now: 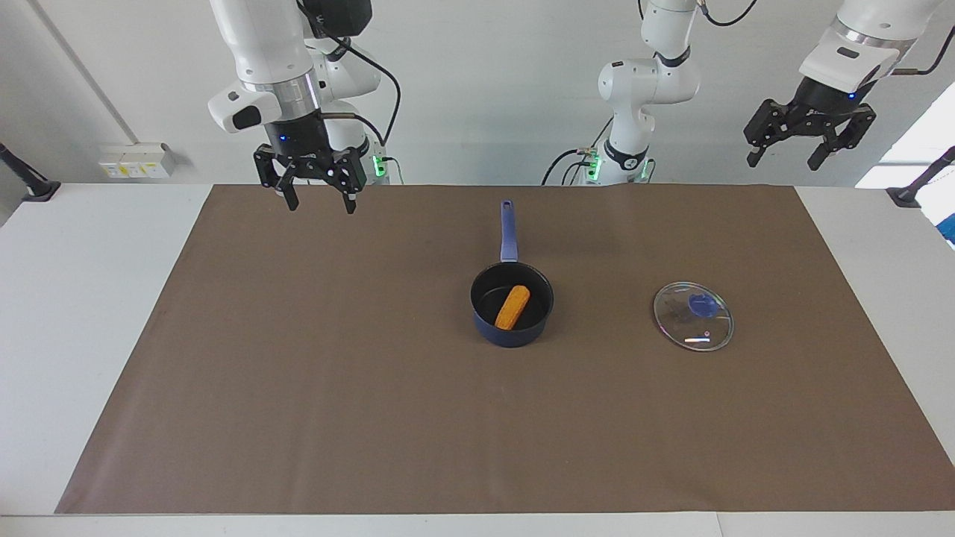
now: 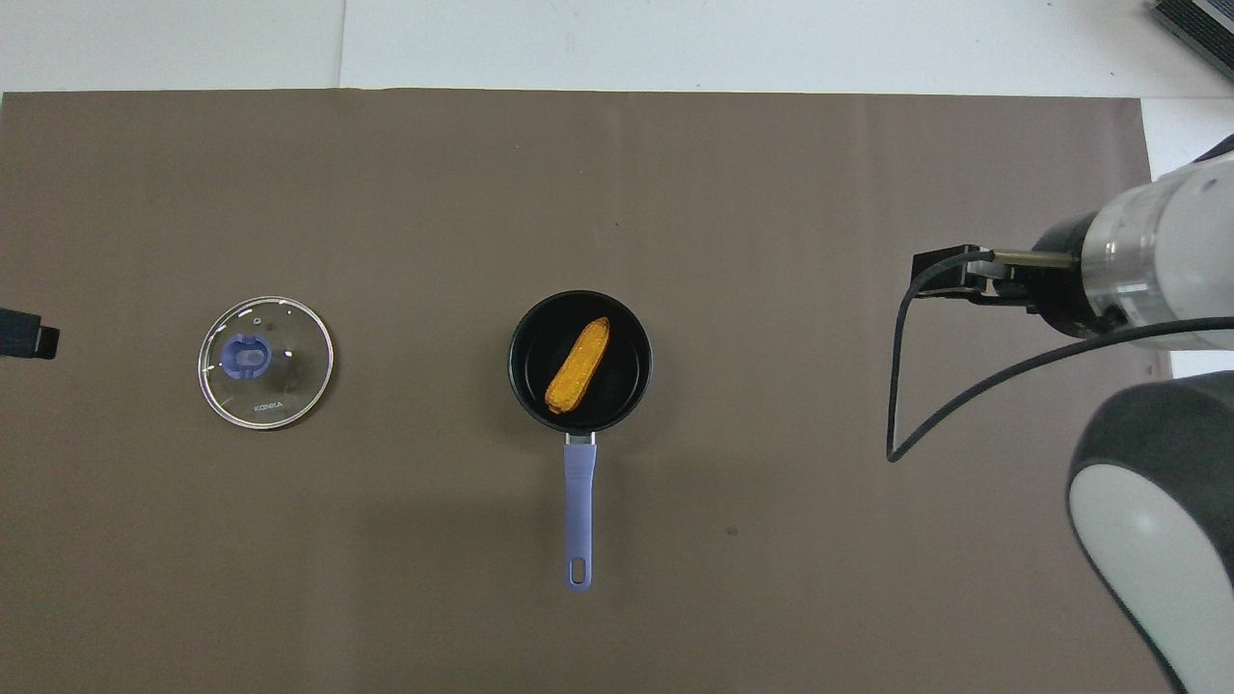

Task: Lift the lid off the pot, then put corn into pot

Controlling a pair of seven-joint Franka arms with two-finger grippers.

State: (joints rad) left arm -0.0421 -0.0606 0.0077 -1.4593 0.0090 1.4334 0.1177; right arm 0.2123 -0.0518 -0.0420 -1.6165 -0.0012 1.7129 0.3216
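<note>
The dark blue pot stands at the middle of the brown mat, its long handle pointing toward the robots. The yellow-orange corn lies inside the pot, and both show in the overhead view, the pot and the corn. The glass lid with its blue knob lies flat on the mat beside the pot, toward the left arm's end, and shows in the overhead view. My right gripper is open and empty, raised over the mat's right part in the overhead view. My left gripper is open and empty, raised high by the middle of the mat's left end in the overhead view.
The brown mat covers most of the white table. The right arm's wrist and cable hang over the mat's end in the overhead view. Black stands sit at both table ends.
</note>
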